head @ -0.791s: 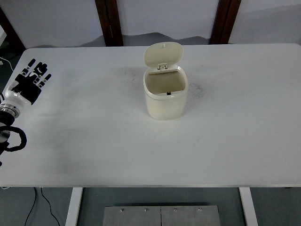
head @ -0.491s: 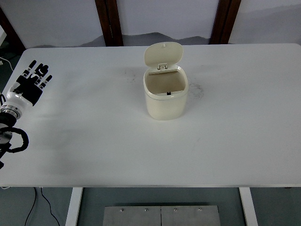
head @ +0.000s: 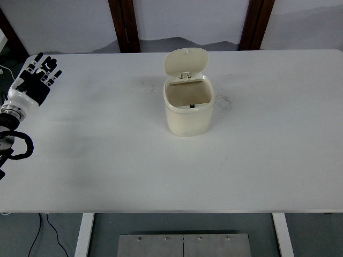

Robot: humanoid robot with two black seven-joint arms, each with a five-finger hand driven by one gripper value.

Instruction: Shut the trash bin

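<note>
White table (head: pixel 107 160) with open-lidded trash bin (head: pixel 188 107) mid-surface, left hand (head: pixel 36 81) empty, fingers spread, far left.

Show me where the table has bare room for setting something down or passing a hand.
Nearly all of the white table is bare: the whole near strip, the right half, and the stretch between the left hand and the trash bin. The only obstacle is the bin at centre, its lid standing open at the back.

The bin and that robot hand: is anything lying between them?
No, in the head view only bare white table separates the left hand from the open trash bin.
</note>
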